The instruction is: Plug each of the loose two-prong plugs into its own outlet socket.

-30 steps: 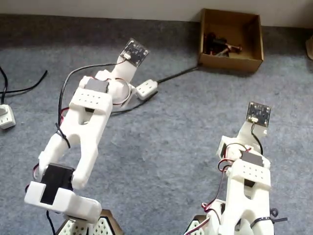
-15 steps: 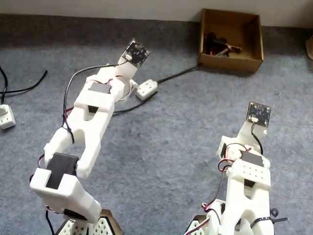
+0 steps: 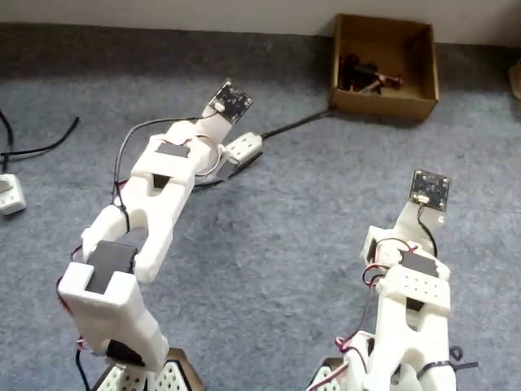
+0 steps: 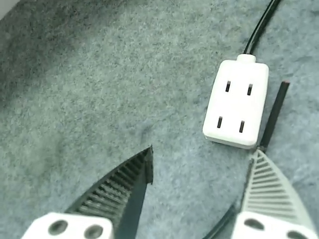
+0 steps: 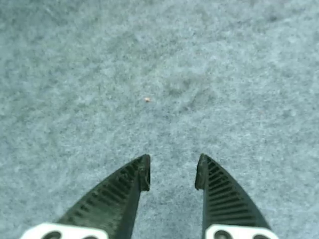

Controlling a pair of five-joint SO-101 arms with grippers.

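A grey short-pile carpet (image 3: 285, 228) covers the whole work surface, and a pale wall strip (image 3: 163, 15) runs along its far edge. At the far right stands an open brown cardboard box (image 3: 383, 104), holding a small jumble of dark and reddish parts (image 3: 366, 77) too small to identify. At the far left edge of the carpet lies a second white outlet block (image 3: 8, 195), with loose black cables (image 3: 41, 148) near it. The white two-socket outlet block (image 4: 235, 109) lies flat, slots facing up, left of centre and towards the far side; its black cord (image 3: 293, 126) leads towards the box. A thin black cable end (image 4: 275, 107) lies just beside the block. The left gripper (image 4: 203, 152) hangs over it with fingers spread wide, the pale fingertip (image 4: 259, 159) at the block's near edge. The right gripper (image 5: 172, 164) is at the near right over bare carpet, fingers apart and holding nothing.
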